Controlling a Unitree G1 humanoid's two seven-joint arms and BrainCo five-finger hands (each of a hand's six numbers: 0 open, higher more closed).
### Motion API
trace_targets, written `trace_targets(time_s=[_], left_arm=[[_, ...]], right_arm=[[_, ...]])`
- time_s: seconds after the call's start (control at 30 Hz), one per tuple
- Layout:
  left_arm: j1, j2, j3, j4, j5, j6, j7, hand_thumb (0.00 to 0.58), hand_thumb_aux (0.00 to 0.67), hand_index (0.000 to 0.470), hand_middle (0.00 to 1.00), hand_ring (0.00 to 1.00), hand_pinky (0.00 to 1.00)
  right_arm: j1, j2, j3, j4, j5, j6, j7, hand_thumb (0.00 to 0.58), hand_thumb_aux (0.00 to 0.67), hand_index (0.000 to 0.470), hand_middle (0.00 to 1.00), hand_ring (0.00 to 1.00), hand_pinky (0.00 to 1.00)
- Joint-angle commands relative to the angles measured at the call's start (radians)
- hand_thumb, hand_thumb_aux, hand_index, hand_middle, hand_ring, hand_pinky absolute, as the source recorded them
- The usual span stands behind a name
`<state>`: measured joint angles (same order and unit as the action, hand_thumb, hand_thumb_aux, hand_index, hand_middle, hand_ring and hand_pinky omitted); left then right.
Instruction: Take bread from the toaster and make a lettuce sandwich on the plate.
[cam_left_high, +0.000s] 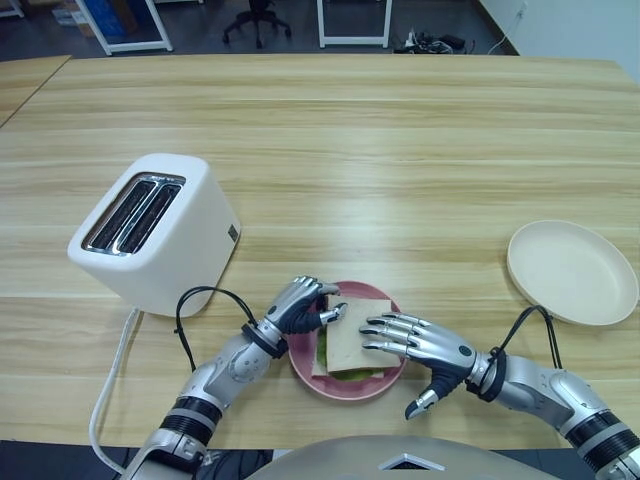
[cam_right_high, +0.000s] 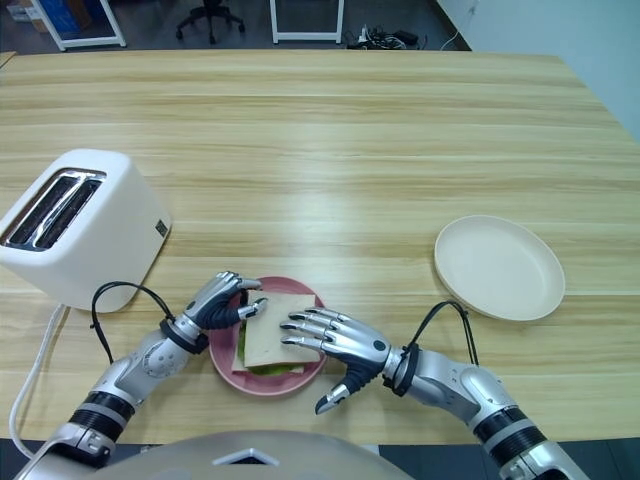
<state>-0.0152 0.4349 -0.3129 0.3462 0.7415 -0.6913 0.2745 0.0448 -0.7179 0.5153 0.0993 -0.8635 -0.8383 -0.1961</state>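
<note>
Top bread slice (cam_left_high: 352, 335) over lettuce (cam_left_high: 350, 375) on pink plate (cam_left_high: 345, 392), near front edge of wooden table (cam_left_high: 400, 150). Left hand (cam_left_high: 303, 306) pinching slice's left edge; right hand (cam_left_high: 410, 338) uncurled, fingers laid flat on top. Advice: press lightly, square slice over lettuce, then release pinch straight outward, no dragging.

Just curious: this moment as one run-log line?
sandwich on pink plate | left hand curled at its corner | right hand open, resting on top
</note>
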Motion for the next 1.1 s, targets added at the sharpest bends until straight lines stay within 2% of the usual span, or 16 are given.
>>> trace_targets(time_s=[0.03, 0.2, 0.4, 0.47, 0.53, 0.57, 0.6, 0.63, 0.73, 0.83, 0.97, 1.03, 1.1], left_arm=[[0.01, 0.008, 0.03, -0.073, 0.167, 0.152, 0.165, 0.0, 0.0, 0.0, 0.0, 0.0, 0.0], [0.017, -0.015, 0.072, -0.247, 0.279, 0.24, 0.359, 0.0, 0.0, 0.0, 0.0, 0.0, 0.0], [0.036, -0.004, 0.121, -0.386, 0.319, 0.274, 0.527, 0.0, 0.0, 0.0, 0.0, 0.0, 0.0], [0.06, 0.028, 0.131, -0.386, 0.241, 0.204, 0.512, 0.0, 0.0, 0.0, 0.0, 0.0, 0.0], [0.122, 0.085, 0.1, -0.345, 0.054, 0.056, 0.407, 0.0, 0.0, 0.0, 0.0, 0.0, 0.0], [0.162, 0.116, 0.081, -0.317, -0.068, -0.028, 0.351, 0.58, 0.67, 0.47, 1.0, 1.0, 1.0], [0.194, 0.14, 0.076, -0.295, -0.142, -0.089, 0.317, 0.58, 0.67, 0.47, 1.0, 1.0, 1.0], [0.217, 0.16, 0.076, -0.277, -0.192, -0.135, 0.291, 0.58, 0.67, 0.47, 1.0, 1.0, 1.0], [0.268, 0.201, 0.093, -0.242, -0.249, -0.228, 0.22, 0.58, 0.67, 0.47, 1.0, 1.0, 1.0], [0.32, 0.249, 0.094, -0.226, -0.27, -0.276, 0.118, 0.58, 0.67, 0.47, 1.0, 1.0, 1.0], [0.376, 0.287, 0.053, -0.173, -0.276, -0.193, -0.066, 0.58, 0.67, 0.47, 1.0, 1.0, 1.0], [0.404, 0.295, 0.035, -0.19, -0.326, -0.157, -0.16, 0.58, 0.67, 0.47, 1.0, 1.0, 1.0], [0.42, 0.29, 0.021, -0.213, -0.363, -0.121, -0.237, 0.58, 0.67, 0.47, 1.0, 1.0, 1.0]], right_arm=[[0.023, -0.013, 0.089, 0.08, -0.145, 0.051, 0.107, 0.0, 0.0, 0.0, 0.0, 0.0, 0.0], [0.0, -0.007, 0.098, 0.112, -0.173, 0.124, 0.099, 0.0, 0.0, 0.0, 0.0, 0.0, 0.0], [-0.047, 0.014, 0.095, 0.148, -0.221, 0.186, 0.03, 0.0, 0.0, 0.0, 0.0, 0.0, 0.0], [-0.087, 0.051, 0.097, 0.169, -0.257, 0.199, -0.092, 0.0, 0.0, 0.0, 0.0, 0.0, 0.0], [-0.133, 0.134, 0.074, 0.195, -0.26, 0.199, -0.333, 0.0, 0.0, 0.0, 0.0, 0.0, 0.0], [-0.147, 0.176, 0.049, 0.198, -0.223, 0.17, -0.434, 0.301, 0.205, 0.144, 0.11, 0.11, 0.11], [-0.159, 0.202, 0.033, 0.2, -0.197, 0.139, -0.515, 0.524, 0.462, 0.324, 1.0, 1.0, 1.0], [-0.162, 0.218, 0.017, 0.199, -0.156, 0.099, -0.558, 0.58, 0.67, 0.47, 1.0, 1.0, 1.0], [-0.151, 0.229, -0.033, 0.164, -0.059, 0.0, -0.621, 0.58, 0.67, 0.47, 1.0, 1.0, 1.0], [-0.103, 0.181, -0.085, 0.104, 0.059, -0.085, -0.565, 0.58, 0.67, 0.47, 1.0, 1.0, 1.0], [-0.005, -0.022, -0.033, 0.093, 0.199, -0.205, -0.297, 0.58, 0.67, 0.47, 1.0, 1.0, 1.0], [0.048, -0.12, 0.016, 0.11, 0.227, -0.237, -0.143, 0.58, 0.67, 0.47, 1.0, 1.0, 1.0], [0.089, -0.16, 0.038, 0.117, 0.251, -0.241, -0.037, 0.58, 0.67, 0.47, 1.0, 1.0, 1.0]])
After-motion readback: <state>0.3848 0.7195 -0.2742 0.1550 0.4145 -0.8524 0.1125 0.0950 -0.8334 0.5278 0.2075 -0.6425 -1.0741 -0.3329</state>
